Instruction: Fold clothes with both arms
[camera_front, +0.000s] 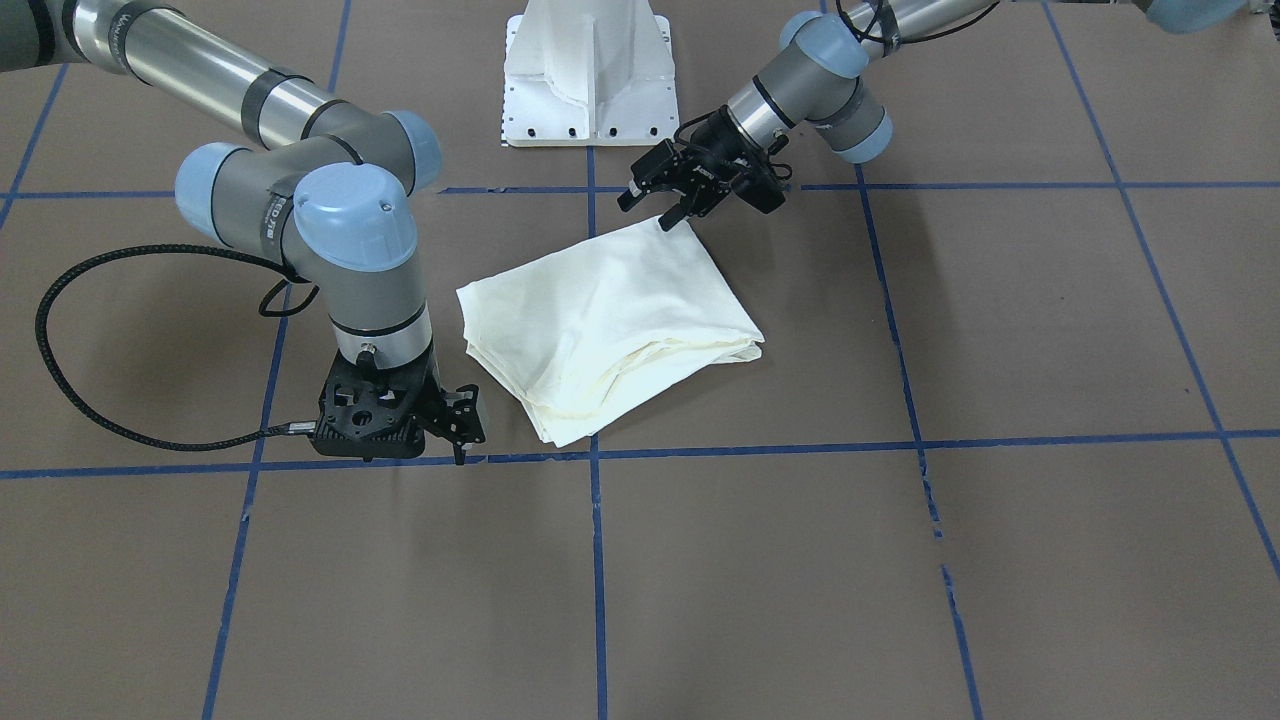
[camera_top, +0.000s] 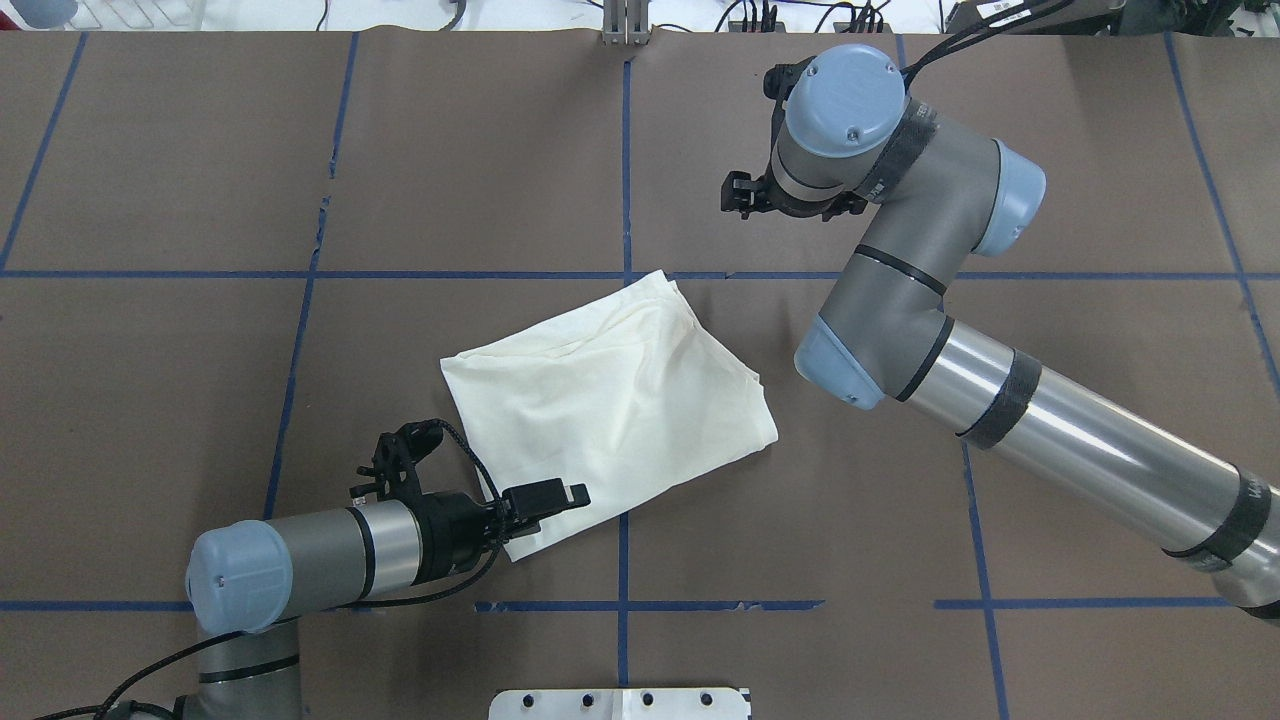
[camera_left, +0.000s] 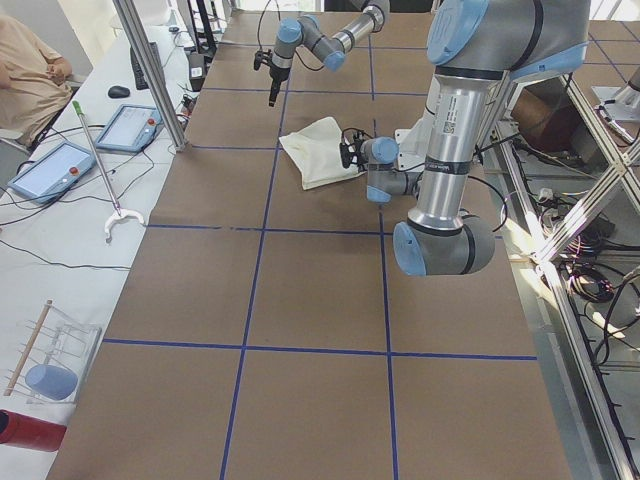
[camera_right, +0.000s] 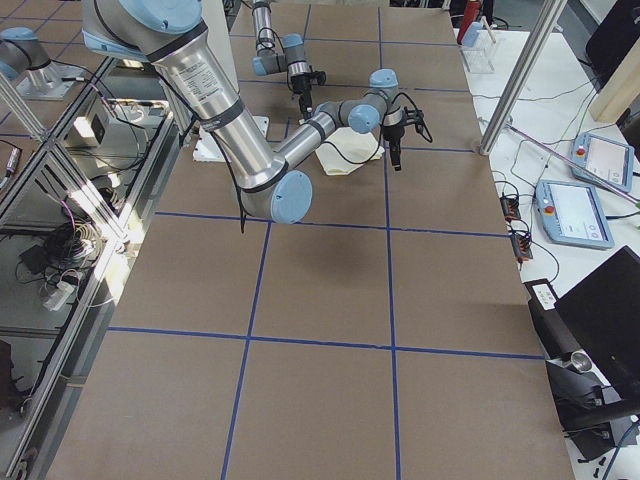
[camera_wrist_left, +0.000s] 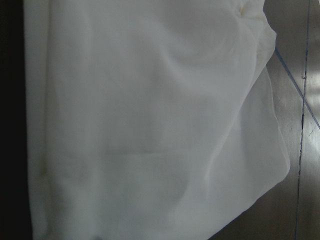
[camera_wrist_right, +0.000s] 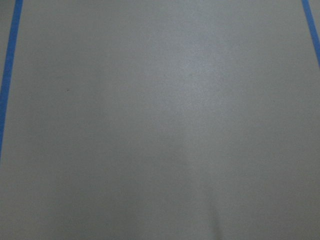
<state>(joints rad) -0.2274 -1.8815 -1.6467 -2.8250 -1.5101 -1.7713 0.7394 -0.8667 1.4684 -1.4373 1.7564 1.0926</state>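
In the front-facing view, the cream T-shirt (camera_front: 610, 320) was seen folded into a rough square of several layers on the table (camera_front: 900, 560). Only plain cloth was shown, with no print or lettering. The left gripper (camera_front: 650, 208) was seen with its jaws spread. The shirt's corner lay below the lower fingertip, and nothing was clenched. The right gripper (camera_front: 462, 425) was pointed down at the table, with the shirt near its jaws but apart from them. Those jaws were spread. Small white lettering on the left gripper's body and on the right arm's joint was too small to be read.

In the overhead view, one shirt corner was seen beneath the left fingers, with the rest spread ahead of the jaws.

In the side views, nothing further could be made out.

In the left wrist view, softly rippled cloth filled the space below the jaws. In the right wrist view, only bare table and blue tape lines (camera_wrist_right: 9, 75) were shown.

The shirt was judged light, limp and easily creased, and its layers were thought likely to slide apart. A pinch through all the layers at a corner or along the folded edge was judged the best hold.
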